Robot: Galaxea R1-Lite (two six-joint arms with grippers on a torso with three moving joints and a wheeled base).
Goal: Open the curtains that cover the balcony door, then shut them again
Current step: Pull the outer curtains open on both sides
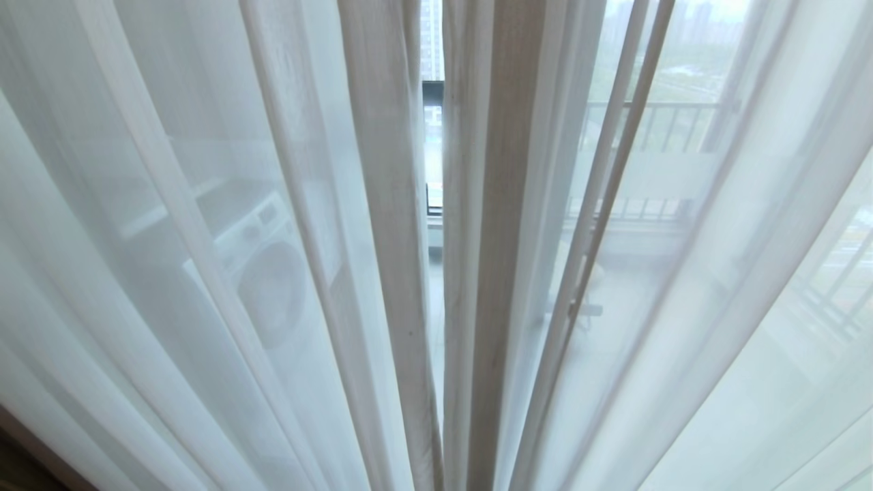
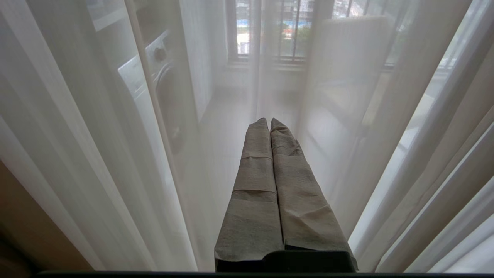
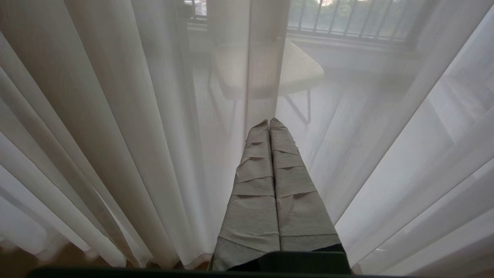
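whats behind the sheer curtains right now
Through the sheer curtains a washing machine shows on the left, a bar railing and a pale chair on the right. The narrow gap shows a dark frame. No door handle is visible.

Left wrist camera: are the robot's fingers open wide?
No. The left gripper has its two wrapped fingers pressed together along their length, pointing at the sheer curtains.

Beyond the sheer fabric, a pale, smooth balcony floor (image 2: 231, 127) carries a white front-loading washing machine (image 1: 262, 273) (its round door faces the room). Farther along that floor stands a light-coloured chair on thin dark metal legs (image 3: 301, 73).
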